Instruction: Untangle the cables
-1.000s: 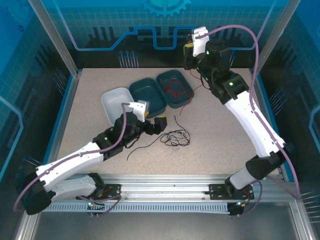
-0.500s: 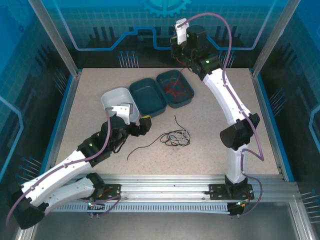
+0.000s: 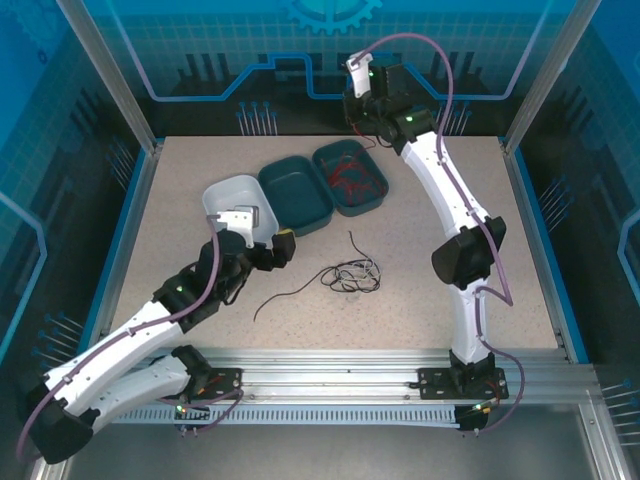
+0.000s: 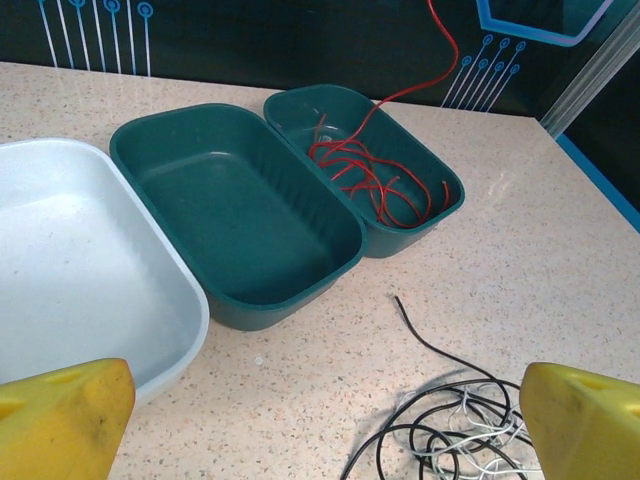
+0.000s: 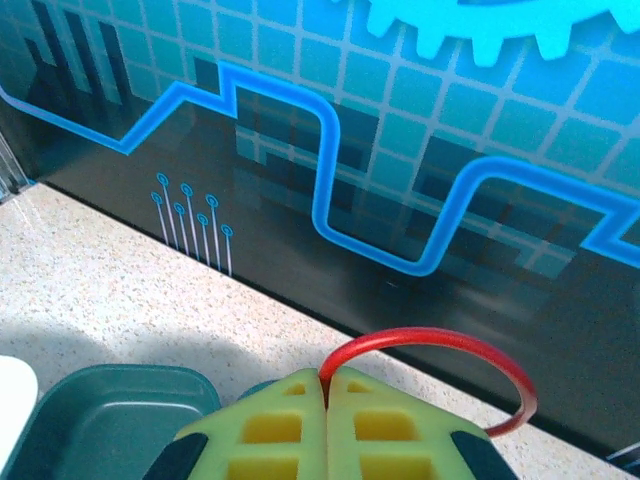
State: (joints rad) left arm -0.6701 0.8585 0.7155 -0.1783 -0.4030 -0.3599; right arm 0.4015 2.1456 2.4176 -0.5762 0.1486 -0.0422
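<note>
A tangle of black and whitish-grey cables lies mid-table, with one black end trailing to the left. Several red cables lie in the right-hand teal tray. My right gripper hangs high over the table's back edge, shut on a red cable that loops out of its fingertips. That strand rises from the tray's red cables. My left gripper stands open just left of the tangle, nothing between its yellow fingertips.
Three trays sit in a row at the back left: a white one, a middle teal one with nothing in it, and the teal one with red cables. Blue panel walls and a metal frame ring the table.
My right arm has swung left and down, carrying the red cable beyond the right teal tray. My left gripper has drawn back a little to the left, away from the tangle.
</note>
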